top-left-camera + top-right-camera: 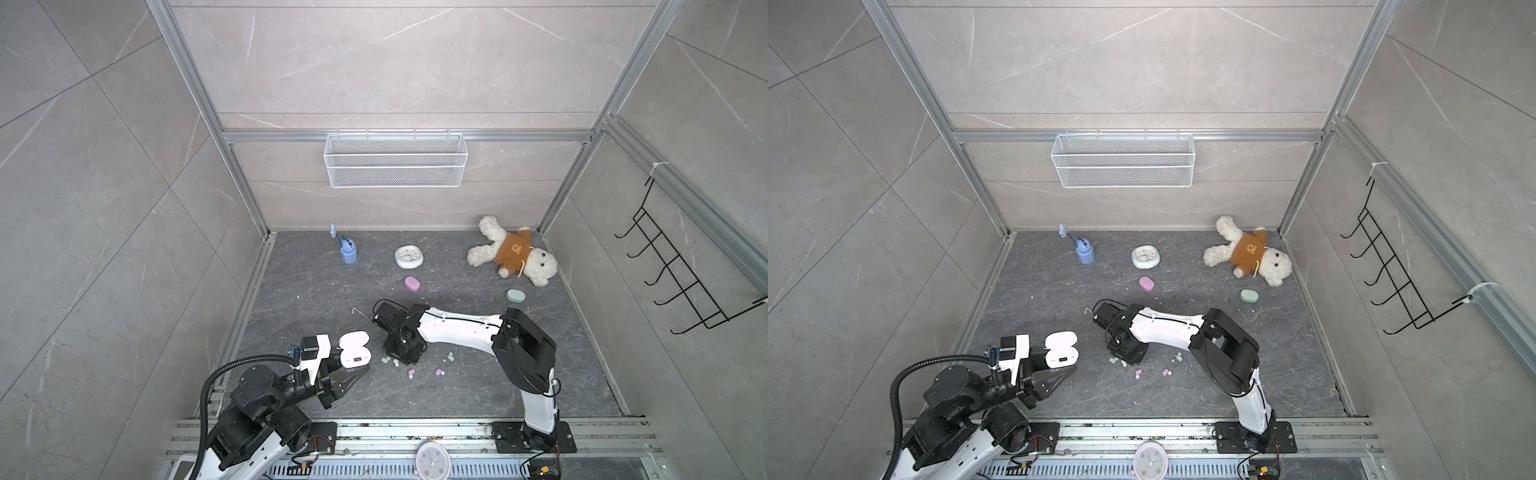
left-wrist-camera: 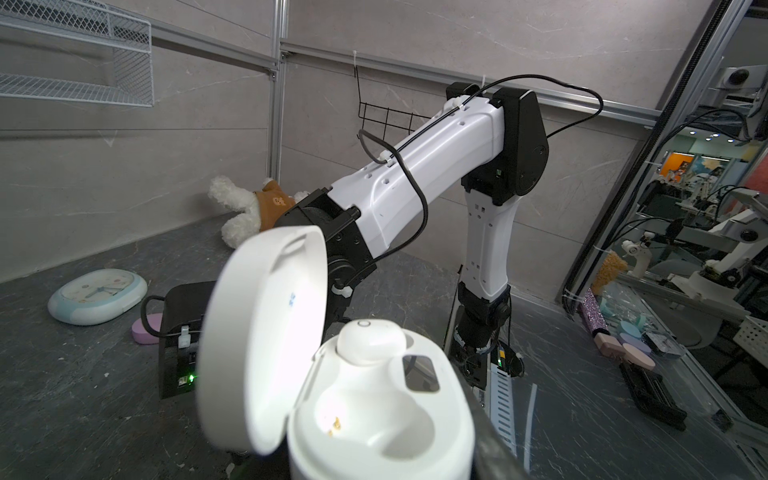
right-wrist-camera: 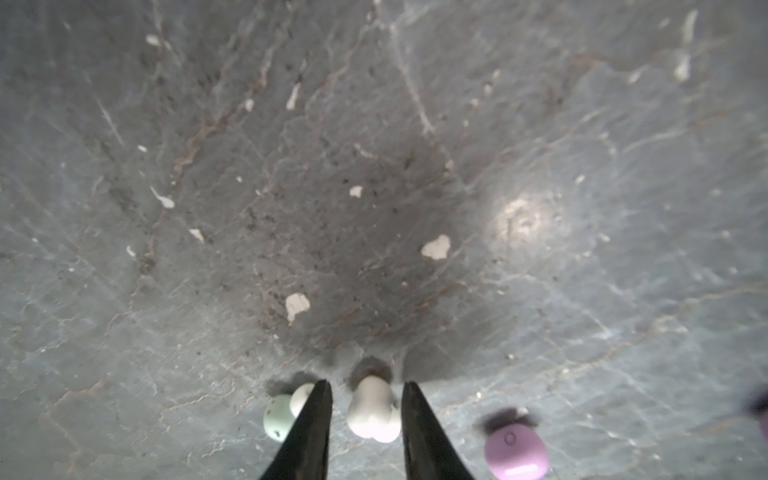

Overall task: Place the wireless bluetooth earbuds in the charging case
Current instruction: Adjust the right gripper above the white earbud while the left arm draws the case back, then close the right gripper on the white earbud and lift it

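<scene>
My left gripper [image 1: 360, 368] is shut on the white charging case [image 1: 354, 349], held above the floor with its lid swung open. In the left wrist view one white earbud [image 2: 371, 343] sits in the far socket of the case [image 2: 419, 449]. The near socket [image 2: 374, 419] is empty. My right gripper [image 3: 366, 383] points down at the floor, open, its black fingers on either side of a white earbud [image 3: 372, 413] with narrow gaps. A mint green earbud [image 3: 276, 415] lies just outside one finger, a pink earbud [image 3: 515, 451] outside the other. In both top views the wrist hides these fingertips.
Loose mint [image 1: 450, 356] and pink [image 1: 439, 372] earbuds lie right of the right wrist. Farther back are a shut pink case [image 1: 412, 283], a shut mint case [image 1: 515, 295], a clock [image 1: 409, 256], a teddy bear [image 1: 513, 251] and a blue holder [image 1: 348, 249]. White crumbs dot the floor.
</scene>
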Robot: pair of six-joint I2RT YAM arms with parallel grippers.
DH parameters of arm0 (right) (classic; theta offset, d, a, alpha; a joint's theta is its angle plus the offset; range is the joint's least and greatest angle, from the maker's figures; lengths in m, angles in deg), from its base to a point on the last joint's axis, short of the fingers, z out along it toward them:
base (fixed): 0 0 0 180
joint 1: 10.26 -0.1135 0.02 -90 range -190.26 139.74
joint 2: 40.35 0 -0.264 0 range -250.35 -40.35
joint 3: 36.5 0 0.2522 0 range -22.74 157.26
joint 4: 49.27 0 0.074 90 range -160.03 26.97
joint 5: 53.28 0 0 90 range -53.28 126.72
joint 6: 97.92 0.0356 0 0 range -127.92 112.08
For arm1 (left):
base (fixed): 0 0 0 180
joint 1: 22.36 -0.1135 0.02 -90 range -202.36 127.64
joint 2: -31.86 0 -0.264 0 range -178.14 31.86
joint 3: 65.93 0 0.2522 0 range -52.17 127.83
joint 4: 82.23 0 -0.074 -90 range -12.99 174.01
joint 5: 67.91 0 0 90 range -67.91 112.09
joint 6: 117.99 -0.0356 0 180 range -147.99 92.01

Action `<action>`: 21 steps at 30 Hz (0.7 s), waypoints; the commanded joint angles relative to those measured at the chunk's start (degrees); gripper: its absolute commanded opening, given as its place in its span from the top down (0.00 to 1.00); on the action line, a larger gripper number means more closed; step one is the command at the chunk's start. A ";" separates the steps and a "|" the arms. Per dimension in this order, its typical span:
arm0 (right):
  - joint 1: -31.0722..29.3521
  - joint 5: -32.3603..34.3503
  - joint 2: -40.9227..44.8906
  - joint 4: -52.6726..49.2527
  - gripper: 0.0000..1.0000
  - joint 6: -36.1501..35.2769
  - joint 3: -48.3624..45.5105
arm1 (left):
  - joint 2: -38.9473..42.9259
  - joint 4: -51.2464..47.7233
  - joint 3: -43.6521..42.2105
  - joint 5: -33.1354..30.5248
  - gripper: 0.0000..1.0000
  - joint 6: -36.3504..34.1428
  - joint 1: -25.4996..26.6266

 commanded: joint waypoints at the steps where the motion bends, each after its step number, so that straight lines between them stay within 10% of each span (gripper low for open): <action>1: -0.28 -0.57 -1.53 -1.75 0.69 1.08 1.31 | 0.43 1.31 2.03 -0.04 0.70 1.05 -0.07; 21: -0.36 -3.25 -3.39 -2.09 0.77 1.17 0.38 | 0.65 1.00 1.97 -0.24 0.70 1.20 -0.06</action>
